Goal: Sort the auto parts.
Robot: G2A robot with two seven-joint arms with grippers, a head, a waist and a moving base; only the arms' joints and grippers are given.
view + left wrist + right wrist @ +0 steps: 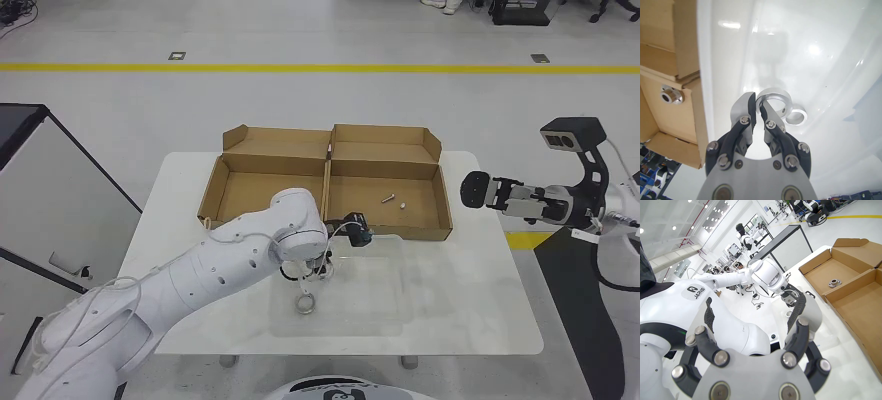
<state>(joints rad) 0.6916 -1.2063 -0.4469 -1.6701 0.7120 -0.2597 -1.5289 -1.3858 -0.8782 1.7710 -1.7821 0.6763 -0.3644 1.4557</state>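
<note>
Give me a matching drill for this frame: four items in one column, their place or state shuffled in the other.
Items
1. large ring
2. small ring
3. flanged hub
4. right gripper

Place or state
A. open, holding nothing
B. inside a cardboard box
C. wall pinched by the left gripper
D. lying free in the clear tray

Pairs: 1-C, 2-D, 3-B, 4-A

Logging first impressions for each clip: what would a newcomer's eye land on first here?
The left gripper, its fingers pinching the wall of a large metal ring above the clear tray, a smaller ring below it. Then the flanged hub in the left cardboard box, and the open right gripper by the table's right edge.
</note>
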